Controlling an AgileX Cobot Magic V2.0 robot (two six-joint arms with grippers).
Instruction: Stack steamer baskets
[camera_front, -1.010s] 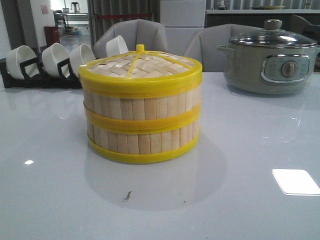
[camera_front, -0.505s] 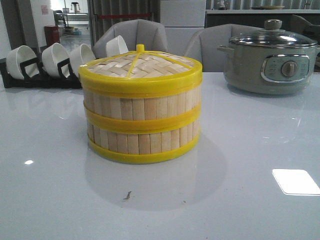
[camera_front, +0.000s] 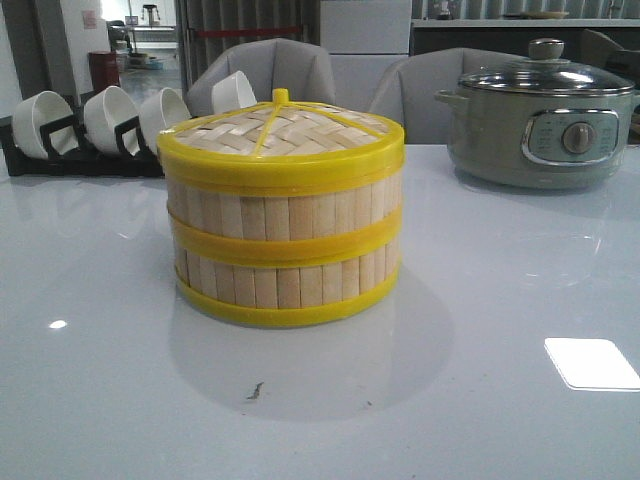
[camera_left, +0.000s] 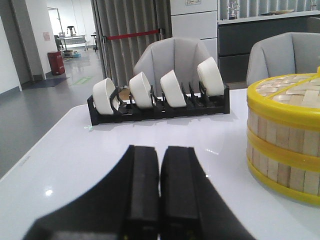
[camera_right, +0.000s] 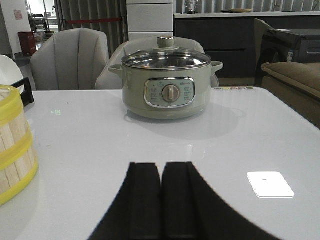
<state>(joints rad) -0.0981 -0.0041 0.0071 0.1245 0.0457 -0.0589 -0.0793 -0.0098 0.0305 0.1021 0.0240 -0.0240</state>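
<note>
While both arms sat low over the table (camera_front: 500, 420), the left gripper (camera_left: 159, 165) and right gripper (camera_right: 161, 180) were pressed together, empty, and the steamer baskets (camera_front: 285, 245) stood stacked mid-table, lid (camera_front: 280, 135) on top.

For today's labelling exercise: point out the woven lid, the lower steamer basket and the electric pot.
woven lid (camera_front: 285, 130): front view, woven top.
lower steamer basket (camera_front: 290, 284): front view, slat wall.
electric pot (camera_right: 169, 93): right wrist view, control knob.
</note>
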